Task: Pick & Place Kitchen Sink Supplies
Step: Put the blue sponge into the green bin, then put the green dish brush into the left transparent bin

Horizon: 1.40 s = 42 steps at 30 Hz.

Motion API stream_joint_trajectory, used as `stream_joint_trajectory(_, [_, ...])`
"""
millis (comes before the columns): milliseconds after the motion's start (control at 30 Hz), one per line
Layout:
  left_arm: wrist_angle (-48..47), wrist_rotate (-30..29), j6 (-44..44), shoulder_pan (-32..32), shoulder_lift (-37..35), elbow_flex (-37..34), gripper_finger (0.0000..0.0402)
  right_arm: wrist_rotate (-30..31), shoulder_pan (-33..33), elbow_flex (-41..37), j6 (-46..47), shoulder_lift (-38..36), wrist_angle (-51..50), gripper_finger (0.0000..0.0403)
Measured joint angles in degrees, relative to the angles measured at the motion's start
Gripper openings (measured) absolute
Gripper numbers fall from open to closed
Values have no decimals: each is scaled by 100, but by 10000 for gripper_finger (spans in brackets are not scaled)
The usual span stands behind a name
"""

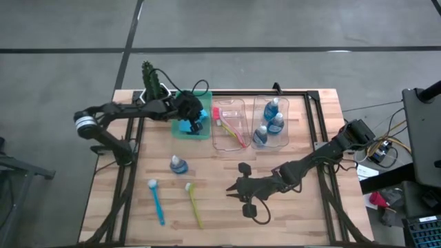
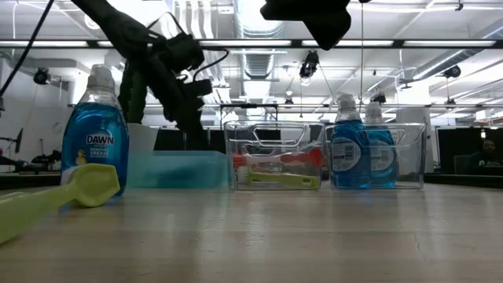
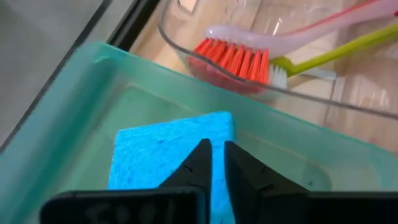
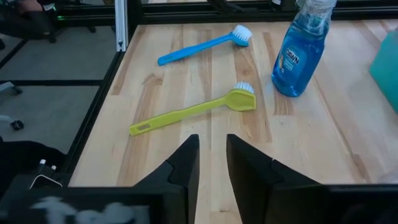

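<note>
My left gripper (image 1: 196,122) (image 3: 217,149) points down into the green bin (image 1: 207,134), its fingers open by only a narrow gap, right over a flat blue sponge (image 1: 185,128) (image 3: 161,155) that lies in the bin. My right gripper (image 1: 231,193) (image 4: 212,146) hovers well above the table's near middle, slightly open and holding nothing. It faces a yellow-green brush (image 1: 194,204) (image 4: 193,112), a blue brush (image 1: 156,200) (image 4: 202,45) and a blue-liquid bottle (image 1: 178,164) (image 4: 298,56). The brushes lie flat on the table and the bottle stands upright. My left gripper has its fingertips (image 3: 202,152) at the blue sponge's face, near one long edge (image 3: 227,127). I cannot tell whether they touch it. The sponge shows face-on behind the fingers and is not pinched between them.
A clear bin (image 1: 215,103) beside the green one holds a pink brush (image 1: 231,124) and a yellow-green brush. A second clear bin (image 1: 286,141) holds several blue bottles (image 1: 273,114). A cactus (image 1: 153,81) stands at the far left corner. Bare wood lies near the right arm.
</note>
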Motion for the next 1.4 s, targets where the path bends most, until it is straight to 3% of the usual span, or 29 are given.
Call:
stream_joint_trajectory(333, [-209,46,-50,-14,-401,24,108,0,0,-22,48,0,-6,66])
stream_joint_trajectory(667, [-962,918,-74,-587,-1457,117,115,2,0,-37,48,0,-4,83])
stream_joint_trajectory(1067, [-1053,992,5,-2957,-2523,136,115,231,-2,-48,14,1,9,89])
stream_joint_trajectory(1233, [-1076,978,13,-4244,-2396,104,114,262,-2,-48,67,0,7,78])
stream_joint_trajectory(1400, [-943,589,-3,-5223,-2097,108,110,285,-2,-48,63,0,7,69])
